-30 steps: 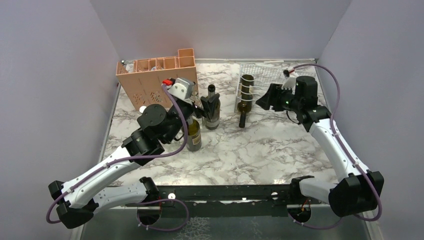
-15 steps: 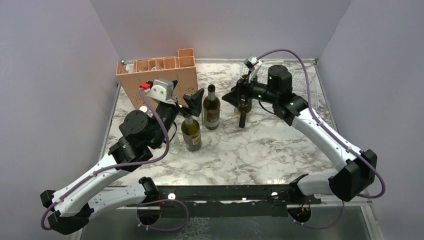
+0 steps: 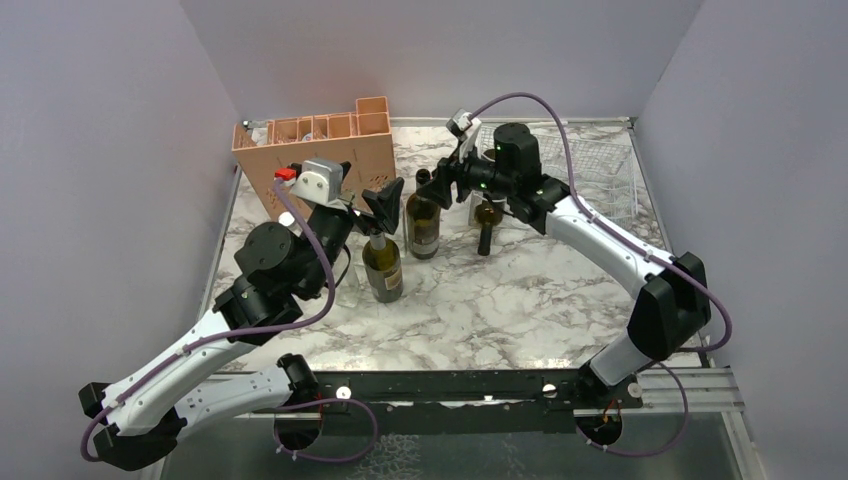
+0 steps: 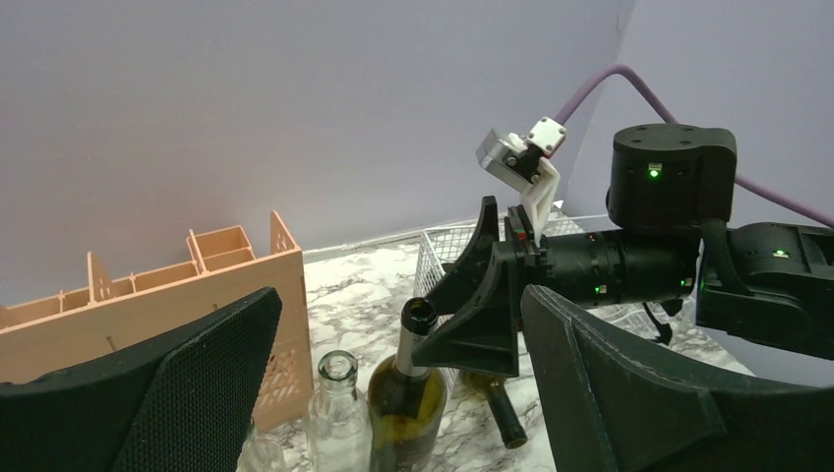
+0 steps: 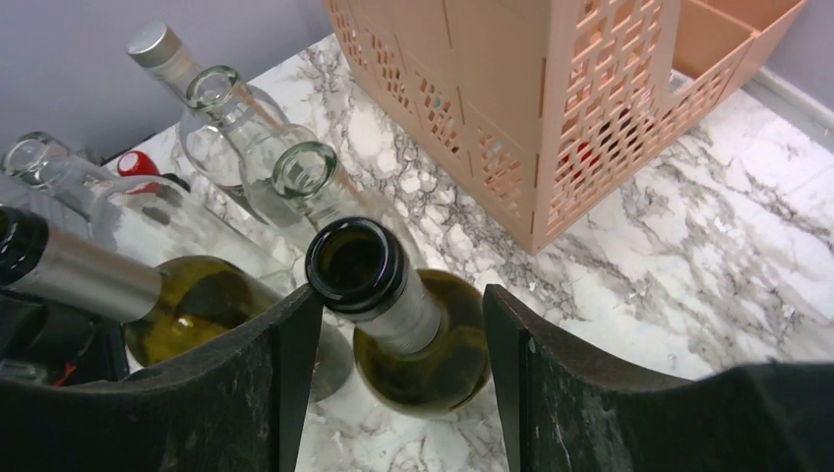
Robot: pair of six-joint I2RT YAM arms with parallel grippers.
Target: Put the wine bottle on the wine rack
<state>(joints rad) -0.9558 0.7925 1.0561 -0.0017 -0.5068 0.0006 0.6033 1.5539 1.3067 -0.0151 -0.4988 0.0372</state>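
A green wine bottle [image 3: 423, 228] stands upright mid-table. My right gripper [image 3: 438, 184] is open with its jaws on either side of the bottle's neck [image 5: 388, 290], just below the open mouth. The left finger [image 5: 280, 379] is close to the lip and the right finger [image 5: 521, 383] stands apart. My left gripper [image 3: 376, 212] is open and empty above a second upright green bottle [image 3: 383, 268]. In the left wrist view the first bottle [image 4: 411, 379] shows between the wide left jaws. The white wire wine rack [image 3: 600, 170] is at the back right, with a dark bottle [image 3: 487, 215] lying at its left end.
The peach-orange crate [image 3: 315, 160] stands at the back left. Clear glass bottles [image 5: 305, 177] stand between the crate and the green bottles; one shows in the left wrist view [image 4: 337, 408]. Purple-grey walls enclose the marble table [image 3: 520, 300].
My right arm swung left from the rack, and its open jaws now stand around the upright bottle's neck. My left gripper moved slightly left and has since hardly moved.
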